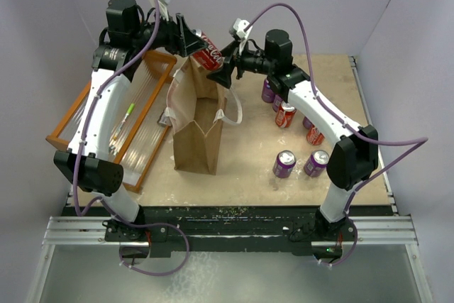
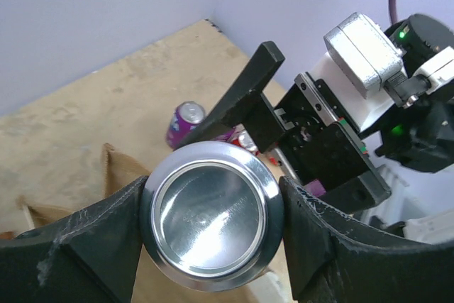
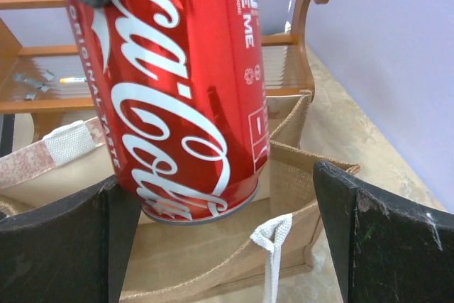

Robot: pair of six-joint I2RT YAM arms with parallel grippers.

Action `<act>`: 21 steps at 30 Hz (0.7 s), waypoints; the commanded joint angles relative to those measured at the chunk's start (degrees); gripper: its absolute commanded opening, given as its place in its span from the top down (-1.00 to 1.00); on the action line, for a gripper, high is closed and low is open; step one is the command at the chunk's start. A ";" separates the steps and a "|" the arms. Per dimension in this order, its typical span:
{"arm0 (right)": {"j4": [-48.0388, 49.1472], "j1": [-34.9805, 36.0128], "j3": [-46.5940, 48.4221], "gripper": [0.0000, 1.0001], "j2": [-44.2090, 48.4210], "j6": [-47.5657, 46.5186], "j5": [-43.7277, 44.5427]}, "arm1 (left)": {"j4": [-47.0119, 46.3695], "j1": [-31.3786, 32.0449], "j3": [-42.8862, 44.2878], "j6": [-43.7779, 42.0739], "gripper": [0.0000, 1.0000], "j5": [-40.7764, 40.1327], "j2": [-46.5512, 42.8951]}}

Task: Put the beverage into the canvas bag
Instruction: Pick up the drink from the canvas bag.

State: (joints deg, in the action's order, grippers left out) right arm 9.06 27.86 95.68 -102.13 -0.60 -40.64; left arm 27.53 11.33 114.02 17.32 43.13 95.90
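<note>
A red Coca-Cola can (image 1: 206, 55) hangs tilted in the air over the open mouth of the tan canvas bag (image 1: 195, 129), which has white loop handles. My left gripper (image 1: 193, 45) is shut on the can. In the left wrist view both fingers press the sides of its silver base (image 2: 211, 214), with a corner of the bag (image 2: 117, 169) below. My right gripper (image 1: 222, 69) is open right beside the can. In the right wrist view the can (image 3: 177, 97) sits by the left finger with a wide gap to the right finger (image 3: 383, 239), above the bag (image 3: 213, 264).
An orange slatted rack (image 1: 142, 148) lies left of the bag. Several purple and red cans stand at the right, among them two purple ones (image 1: 284, 163) (image 1: 316, 162) and a red one (image 1: 286, 115). The walls stand close behind.
</note>
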 commanded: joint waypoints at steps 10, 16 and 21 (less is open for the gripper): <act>14.37 1.22 -2.34 -0.90 5.33 3.08 5.11 | -16.30 -0.72 -6.01 19.62 1.00 7.55 -1.86; 14.51 1.23 -3.13 -0.41 5.87 3.82 5.00 | -17.21 -1.11 -7.42 21.06 1.00 8.09 -1.99; 14.07 1.22 -4.32 0.42 7.42 3.71 5.75 | -18.55 -2.36 -9.41 22.91 1.00 8.61 -2.01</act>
State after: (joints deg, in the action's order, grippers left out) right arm 18.72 29.56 91.50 -98.94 2.85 -36.84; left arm 15.03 10.11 105.25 36.47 48.42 95.90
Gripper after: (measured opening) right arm 0.697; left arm 0.711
